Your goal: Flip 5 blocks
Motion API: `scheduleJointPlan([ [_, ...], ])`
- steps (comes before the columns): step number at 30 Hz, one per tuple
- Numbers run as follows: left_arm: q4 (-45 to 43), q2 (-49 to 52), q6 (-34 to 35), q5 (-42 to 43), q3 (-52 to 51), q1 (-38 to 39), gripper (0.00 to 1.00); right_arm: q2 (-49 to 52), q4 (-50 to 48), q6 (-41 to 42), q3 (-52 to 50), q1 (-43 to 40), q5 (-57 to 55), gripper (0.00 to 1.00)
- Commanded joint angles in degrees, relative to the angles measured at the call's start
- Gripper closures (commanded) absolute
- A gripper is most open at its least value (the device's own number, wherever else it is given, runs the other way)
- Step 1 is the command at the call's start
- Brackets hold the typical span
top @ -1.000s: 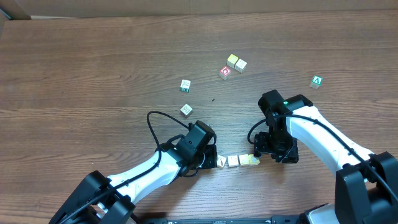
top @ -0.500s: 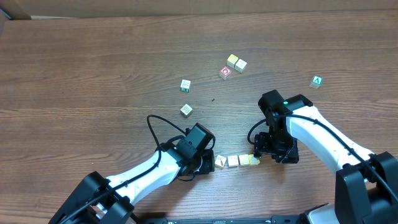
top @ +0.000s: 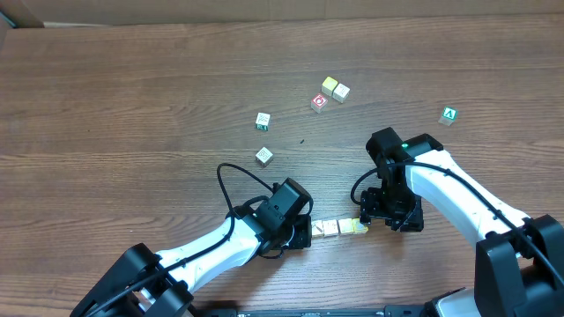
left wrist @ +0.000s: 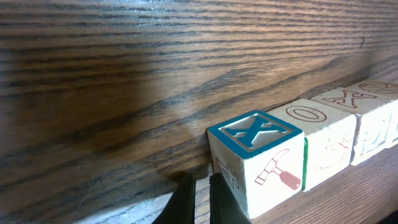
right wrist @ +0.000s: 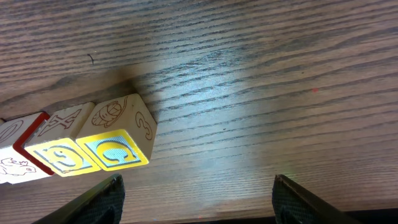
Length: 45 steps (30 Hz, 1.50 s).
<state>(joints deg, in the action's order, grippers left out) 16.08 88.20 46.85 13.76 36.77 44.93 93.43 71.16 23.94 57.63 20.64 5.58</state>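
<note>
**Flip job: the row of blocks [top: 337,228] is light and hard, take it by the free faces**

Two loose blocks [top: 263,155] sit up-table at left-centre, well apart from both arms. Next, the left gripper [left wrist: 200,186]: fingers pressed together, empty, tip just beside the blue-X block [left wrist: 256,155] (contact unclear). That cube heads the row, with neighbours touching face to face along the line. The yellow-G block [right wrist: 118,140] ends it on the right. The right gripper [right wrist: 198,183] has its jaws wide apart with nothing between them, just right of that end. Likely handling: wooden cubes, light, rigid, not fragile; the smooth printed faces may slip. Neighbours block the side faces, so pinch across the row on the two free faces.
</note>
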Motion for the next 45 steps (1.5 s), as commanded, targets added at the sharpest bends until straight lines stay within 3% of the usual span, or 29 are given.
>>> scheduleJointPlan([
  [1, 0.4, 0.6, 0.5, 0.0, -0.6, 0.3, 0.96, -0.1, -0.1, 0.0, -0.3, -0.2, 0.1, 0.23],
  [12, -0.3, 0.6, 0.5, -4.8, -0.6, -0.3, 0.96, -0.1, -0.1, 0.0, -0.3, -0.2, 0.1, 0.23],
  [45, -4.2, 0.6, 2.5, -1.6, -0.6, -0.2, 0.96, -0.1, -0.3, 0.0, -0.3, -0.2, 0.1, 0.23],
])
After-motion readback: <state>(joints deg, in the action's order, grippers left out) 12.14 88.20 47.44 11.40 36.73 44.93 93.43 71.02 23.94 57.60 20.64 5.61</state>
